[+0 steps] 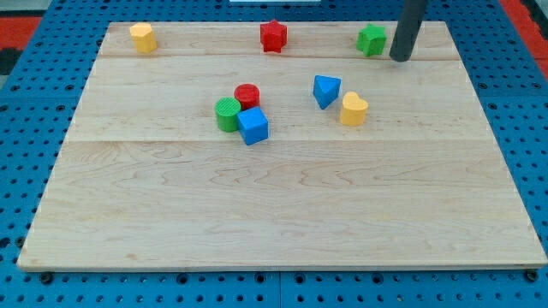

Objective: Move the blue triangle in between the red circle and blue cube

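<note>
The blue triangle lies on the wooden board, right of centre in the upper half. The red circle and the blue cube sit close together left of it, with a green circle touching both on their left. My tip is near the view's top right, well right of and above the blue triangle, just right of a green block. It touches no block.
A yellow heart-shaped block sits right beside the blue triangle on its lower right. A red block and a yellow block stand along the board's top edge. The board lies on a blue pegboard.
</note>
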{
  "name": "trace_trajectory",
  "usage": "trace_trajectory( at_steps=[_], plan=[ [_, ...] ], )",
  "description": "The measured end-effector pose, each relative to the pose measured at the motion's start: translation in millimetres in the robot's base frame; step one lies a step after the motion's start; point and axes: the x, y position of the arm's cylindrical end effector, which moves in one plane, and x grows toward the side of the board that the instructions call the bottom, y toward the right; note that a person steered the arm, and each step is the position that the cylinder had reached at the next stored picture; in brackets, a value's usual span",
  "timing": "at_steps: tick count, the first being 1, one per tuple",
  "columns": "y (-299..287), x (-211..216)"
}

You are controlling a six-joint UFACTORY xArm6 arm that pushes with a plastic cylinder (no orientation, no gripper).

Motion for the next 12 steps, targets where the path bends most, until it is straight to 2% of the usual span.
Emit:
trace_trajectory(
  at_steps=[1,2,3,5,7,9,11,12],
  plan=[
    [-54.0,-21.2],
    [-44.8,-47.2],
    [-38.0,-46.9],
    [-58.8,-34.1],
    [-104.1,19.6],
    [-138.3,50.4],
    [-91.8,26.9],
    [-93.0,57.6]
  ],
)
